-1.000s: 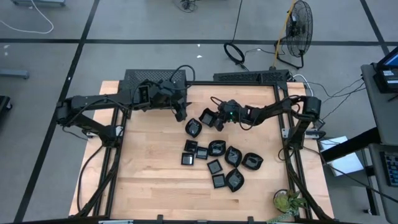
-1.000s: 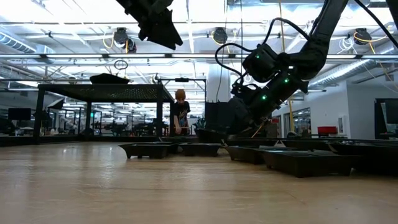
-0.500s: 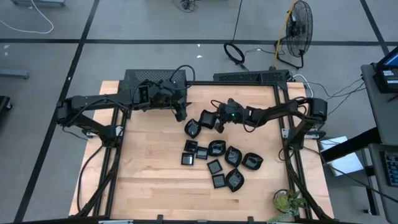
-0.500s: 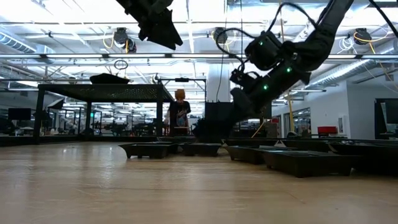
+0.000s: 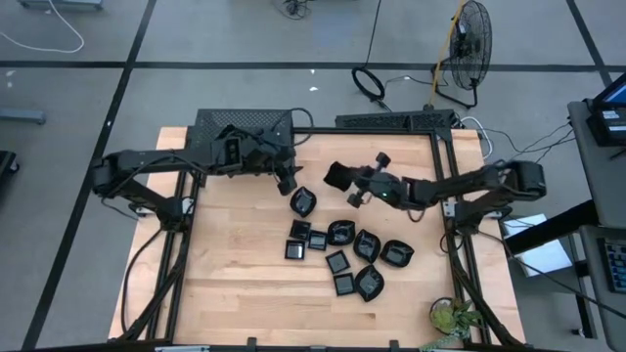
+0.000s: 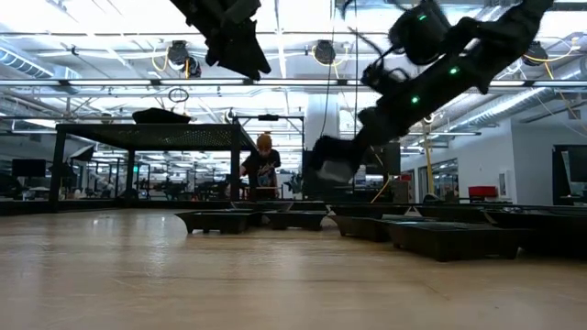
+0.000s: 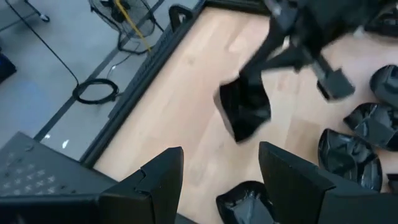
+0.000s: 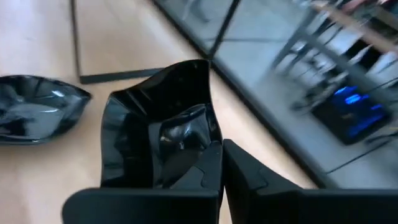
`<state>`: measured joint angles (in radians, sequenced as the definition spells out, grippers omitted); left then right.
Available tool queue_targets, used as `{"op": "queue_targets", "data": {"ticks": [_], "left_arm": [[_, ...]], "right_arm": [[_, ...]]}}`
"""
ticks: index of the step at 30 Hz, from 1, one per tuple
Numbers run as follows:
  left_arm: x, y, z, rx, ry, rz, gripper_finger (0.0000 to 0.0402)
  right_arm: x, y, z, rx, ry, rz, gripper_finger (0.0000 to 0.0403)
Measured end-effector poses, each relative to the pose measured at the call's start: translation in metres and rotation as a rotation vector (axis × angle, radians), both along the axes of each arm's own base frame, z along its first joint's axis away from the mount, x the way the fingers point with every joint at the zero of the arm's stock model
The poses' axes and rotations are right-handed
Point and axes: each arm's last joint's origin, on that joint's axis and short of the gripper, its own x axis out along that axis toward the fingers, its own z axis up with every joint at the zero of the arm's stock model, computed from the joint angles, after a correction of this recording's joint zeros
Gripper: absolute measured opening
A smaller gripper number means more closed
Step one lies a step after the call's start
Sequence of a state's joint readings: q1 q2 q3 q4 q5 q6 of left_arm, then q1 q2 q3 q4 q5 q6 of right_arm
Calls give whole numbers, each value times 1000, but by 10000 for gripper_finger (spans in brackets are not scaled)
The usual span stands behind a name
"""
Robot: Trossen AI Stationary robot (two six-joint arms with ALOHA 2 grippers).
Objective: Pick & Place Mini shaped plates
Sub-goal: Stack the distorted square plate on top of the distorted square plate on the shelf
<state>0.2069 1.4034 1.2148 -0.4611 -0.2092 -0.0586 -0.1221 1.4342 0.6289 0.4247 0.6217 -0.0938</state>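
High view first: we see the right gripper (image 5: 350, 183) pinching a plate (image 5: 335, 176) by its edge, lifted clear above the table (image 5: 235, 274). The rack (image 5: 245, 123) lies beyond it toward the far left corner. The left gripper (image 5: 287, 182), fingers spread and holding nothing, hovers just beside the carried plate and nearer the rack. We judge the plate will be handed to it. Other plates (image 5: 341, 233) lie clustered nearer us.
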Motion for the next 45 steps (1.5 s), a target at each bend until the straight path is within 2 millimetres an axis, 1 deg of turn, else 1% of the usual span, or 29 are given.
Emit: {"op": "queue_targets", "data": {"ticks": [6, 9, 12, 13, 15, 17, 19, 21, 24, 26, 29, 32, 35, 45], "left_arm": [[17, 0, -19, -10, 46, -13, 214], [30, 0, -30, -10, 35, -24, 214], [44, -1, -41, -12, 10, -44, 214], [51, -1, -42, -11, -25, -56, 214], [59, -2, -50, -2, -33, -78, 214], [70, -5, -54, 36, -80, -108, 214], [77, -8, -62, 64, -78, -136, 214], [86, -11, -64, 98, -123, -156, 214], [94, -13, -72, 129, -145, -174, 214], [98, -14, -75, 137, -159, -174, 214], [102, -12, -78, 170, -171, -122, 214], [101, -10, -81, 202, -141, -59, 214], [101, -8, -80, 232, -144, -15, 214], [101, -7, -80, 254, -143, -2, 214]], "right_arm": [[-22, 12, 4, -180, -83, -36, 0], [-32, 17, 3, -231, -125, -5, 0], [-38, 19, 2, -256, -165, 0, 0], [-38, 19, 2, -261, -172, -1, 0], [-39, 19, 1, -264, -169, 1, 0], [-39, 18, 1, -264, -168, 1, 0], [-39, 18, 1, -264, -169, 0, 0], [-39, 18, 1, -264, -168, 0, 0], [-39, 18, 2, -264, -174, 1, 0], [-39, 18, 2, -264, -180, 1, 0], [-39, 19, 3, -263, -188, 7, 0], [-38, 19, 3, -255, -197, 48, 0], [-38, 19, 3, -250, -205, 47, 0], [-37, 19, 4, -249, -211, 49, 0]]}}
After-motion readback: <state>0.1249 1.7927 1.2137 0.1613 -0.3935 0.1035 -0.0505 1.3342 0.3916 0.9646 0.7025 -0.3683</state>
